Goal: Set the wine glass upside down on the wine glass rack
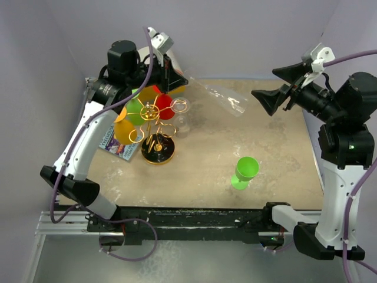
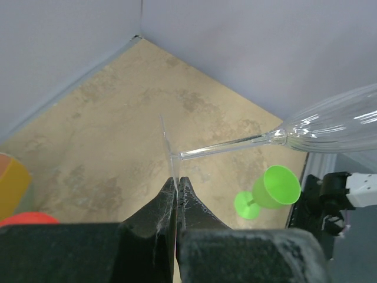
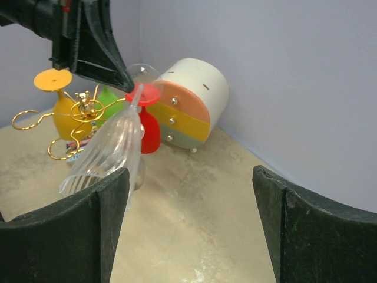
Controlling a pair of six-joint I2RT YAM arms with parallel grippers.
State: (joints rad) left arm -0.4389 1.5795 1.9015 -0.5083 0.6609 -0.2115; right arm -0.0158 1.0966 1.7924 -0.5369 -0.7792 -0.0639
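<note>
**Clear wine glass held off the table by its foot, beside the rack**

The clear wine glass lies nearly level in the air over the far part of the table, its foot toward the wine glass rack and its ribbed bowl toward the right. The left gripper is pinched tight on the thin foot disc. The right gripper stands wide, holding nothing, its jaws just short of the bowl's mouth. Red, yellow and green glasses hang upside down on the rack's gold arms. A cream-and-orange cylinder sits behind it, and a green wine glass stands apart on the table.
</note>
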